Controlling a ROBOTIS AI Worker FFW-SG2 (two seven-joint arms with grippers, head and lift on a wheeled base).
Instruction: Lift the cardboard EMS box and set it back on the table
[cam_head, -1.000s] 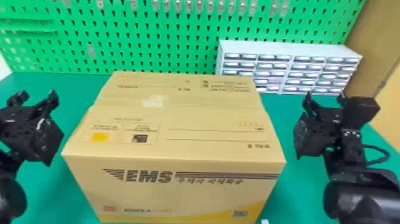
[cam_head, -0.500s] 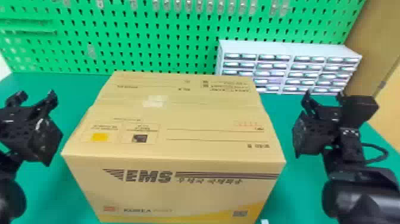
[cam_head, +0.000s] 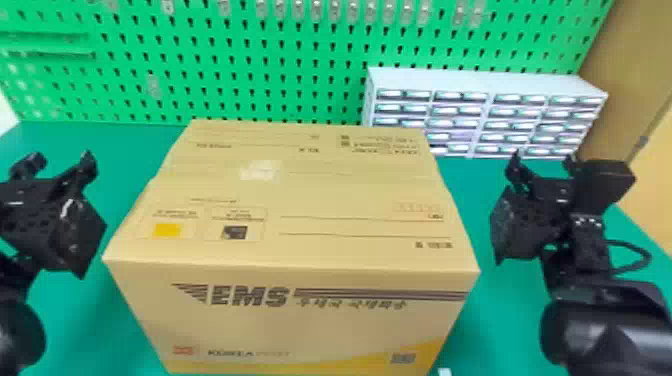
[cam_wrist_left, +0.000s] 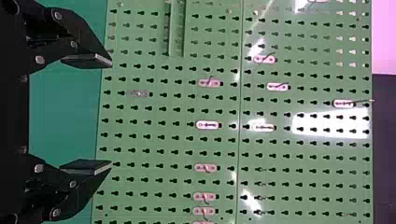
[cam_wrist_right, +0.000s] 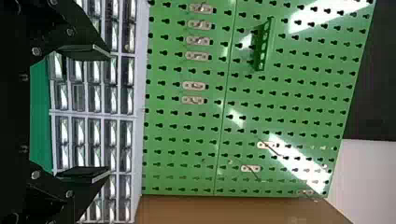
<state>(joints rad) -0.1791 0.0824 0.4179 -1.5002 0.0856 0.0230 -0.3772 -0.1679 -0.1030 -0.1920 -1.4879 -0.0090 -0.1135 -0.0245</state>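
The closed cardboard EMS box (cam_head: 295, 320) rests on the green table (cam_head: 85, 320), its printed front toward me. To the box's left, apart from it, is my left gripper (cam_head: 57, 162); in the left wrist view the same gripper (cam_wrist_left: 111, 114) has its two fingers wide apart with nothing between them. My right gripper (cam_head: 542, 157) stands off the box's right side, with a gap of table between. Seen from its own wrist, the right gripper (cam_wrist_right: 110, 112) is open too, and nothing is held in it.
Behind the box rises a green pegboard (cam_head: 280, 75) with small hooks. A white drawer cabinet (cam_head: 480, 80) stands at the back right, beyond my right gripper. A brown panel (cam_head: 615, 90) borders the table's right rear.
My right arm has shifted very slightly to the left, toward the box. The box and the left arm look the same as before.
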